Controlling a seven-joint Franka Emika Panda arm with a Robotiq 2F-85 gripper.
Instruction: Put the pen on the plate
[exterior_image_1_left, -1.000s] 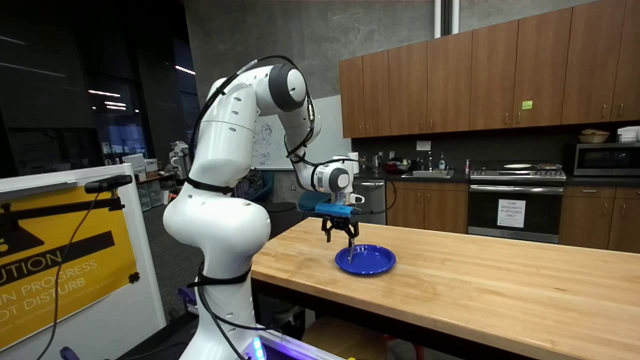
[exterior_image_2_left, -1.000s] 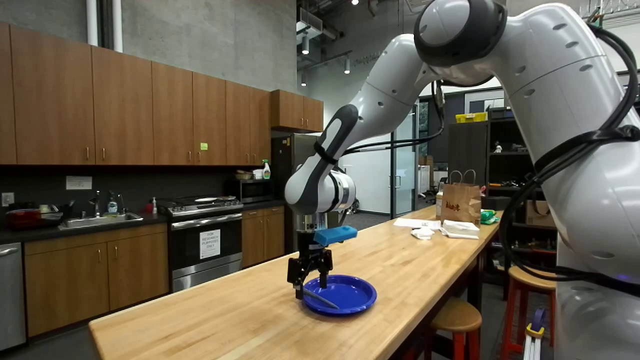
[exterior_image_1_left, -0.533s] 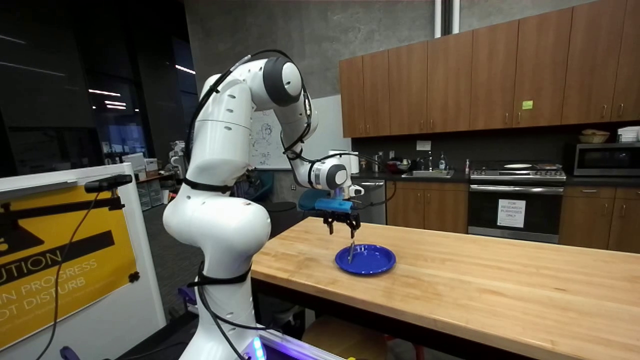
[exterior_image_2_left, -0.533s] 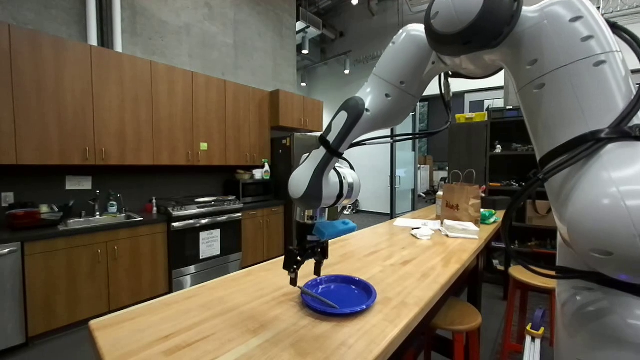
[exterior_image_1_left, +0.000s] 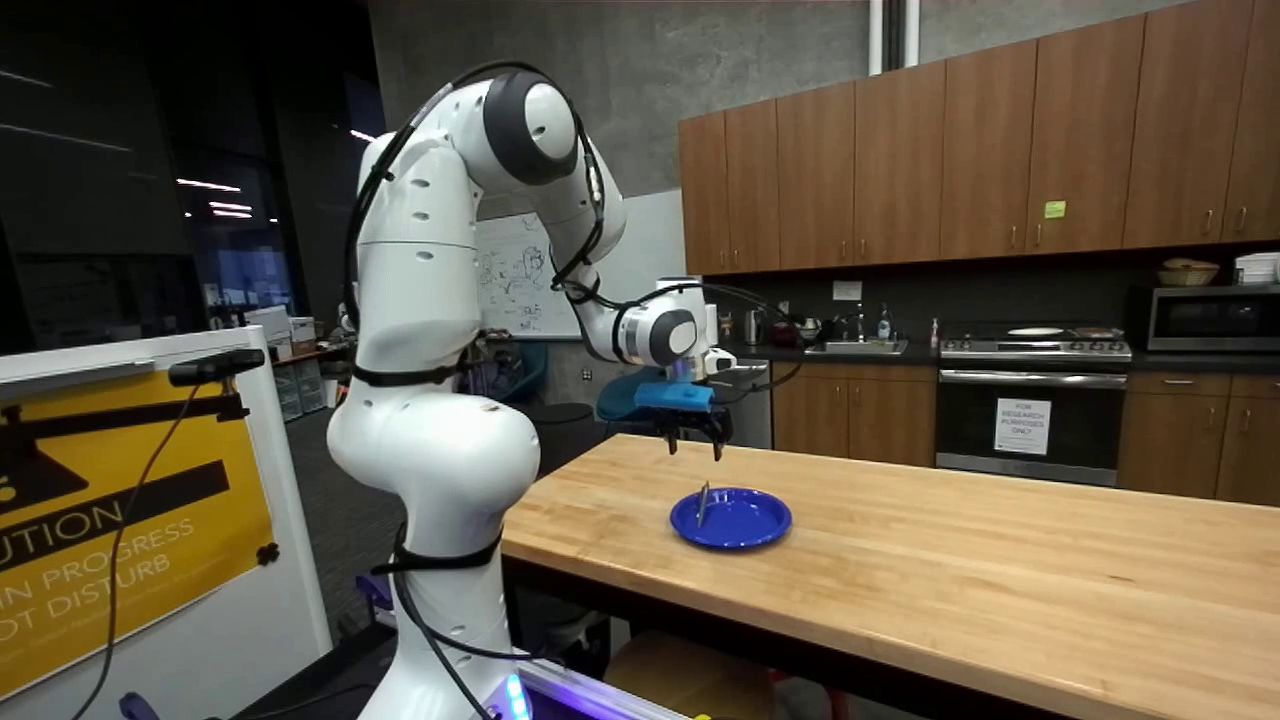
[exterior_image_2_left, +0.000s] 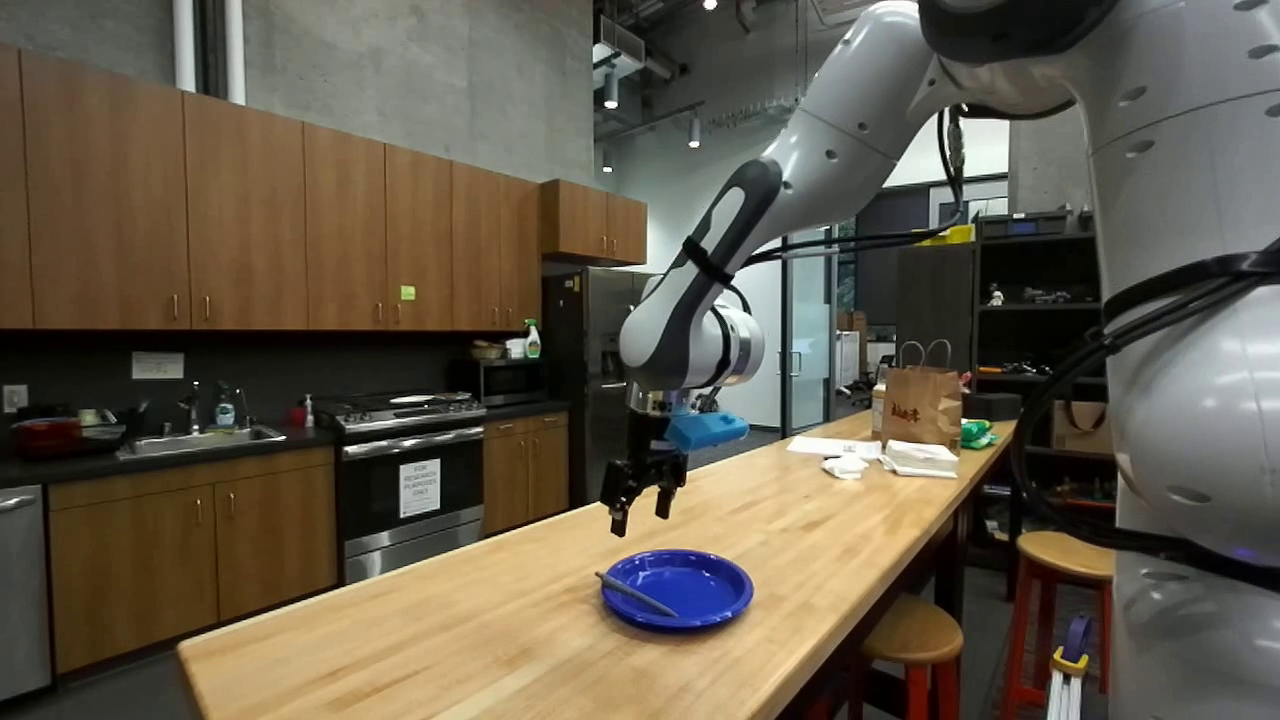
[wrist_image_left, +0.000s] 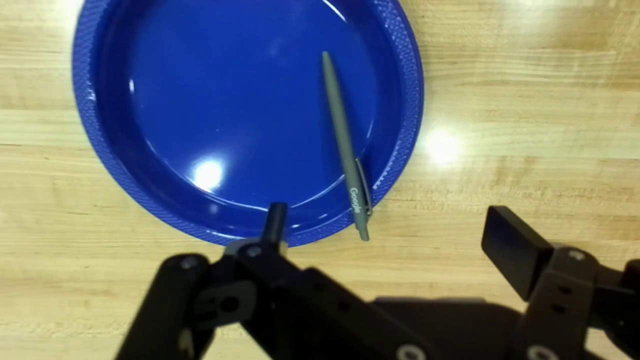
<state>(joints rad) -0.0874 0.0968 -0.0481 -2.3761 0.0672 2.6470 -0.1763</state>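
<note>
The blue round plate (exterior_image_1_left: 748, 520) lies on the wooden table, also in an exterior view (exterior_image_2_left: 706, 590) and in the wrist view (wrist_image_left: 225, 100). The dark grey-green pen (wrist_image_left: 341, 135) rests tilted in the plate, its point on the plate's floor and its clip end leaning over the rim. It shows as a thin stick in both exterior views (exterior_image_1_left: 703, 504) (exterior_image_2_left: 637, 595). My gripper (exterior_image_2_left: 641, 522) is open and empty, raised above the plate's edge and apart from the pen. In the wrist view its fingers (wrist_image_left: 386, 215) stand wide apart with only table and plate behind them.
The long wooden table (exterior_image_2_left: 450, 620) carries a paper bag (exterior_image_2_left: 920, 405), napkins (exterior_image_2_left: 920, 458) and a paper sheet at its far end. A wooden stool (exterior_image_2_left: 912, 630) stands by the table's side. A whiteboard with a yellow caution sign (exterior_image_1_left: 120, 520) stands beside the robot base.
My gripper has risen away from the pen and plate, and the arm has drawn up and back. The pen stays leaning on the plate's rim; the plate has not moved.
</note>
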